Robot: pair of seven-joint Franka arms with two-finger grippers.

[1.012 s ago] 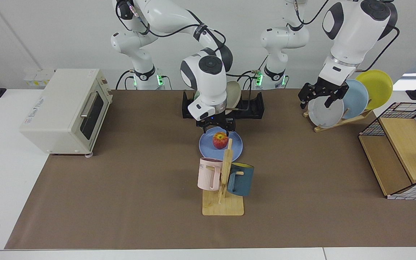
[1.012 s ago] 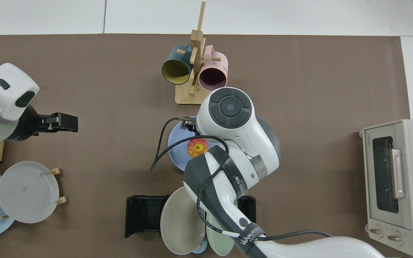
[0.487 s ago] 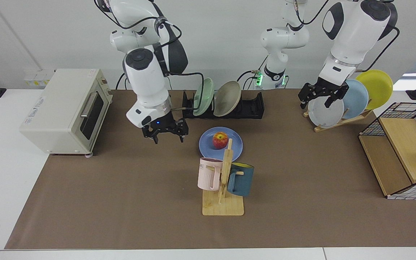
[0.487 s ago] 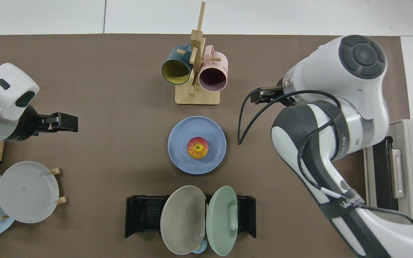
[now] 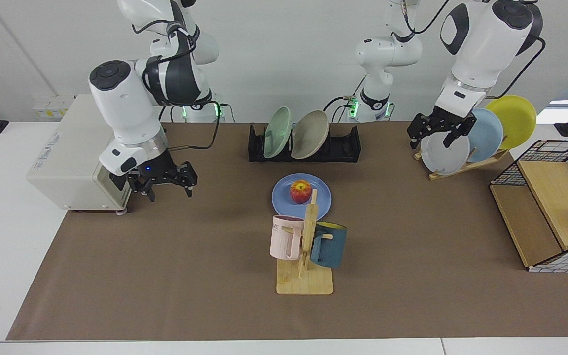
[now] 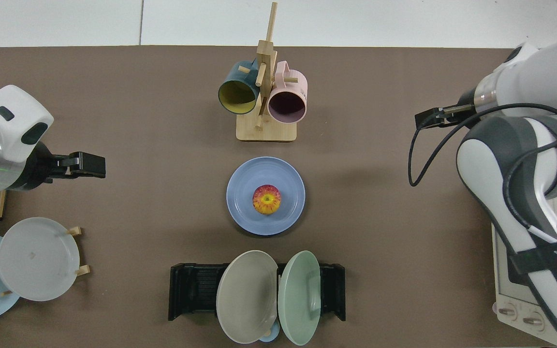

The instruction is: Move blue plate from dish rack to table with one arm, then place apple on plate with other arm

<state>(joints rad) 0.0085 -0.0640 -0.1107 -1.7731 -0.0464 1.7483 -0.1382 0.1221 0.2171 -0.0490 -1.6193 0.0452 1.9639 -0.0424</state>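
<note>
Top view: one apple (image 6: 266,199), one blue plate (image 6: 288,177)

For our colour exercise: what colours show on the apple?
Red with yellow patches on the apple, clearest in the top view.

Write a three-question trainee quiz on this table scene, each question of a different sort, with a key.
1. True or false: the apple rests on the blue plate.
2. How many plates stand in the dish rack? A) one B) two C) four
3. Fill in: the right tool hangs open in front of the ____.

Key:
1. True; the plate lies flat on the table.
2. B; a green plate and a beige plate.
3. Toaster oven; the left tool, also open, waits by the grey plate on the wooden rack.
</note>
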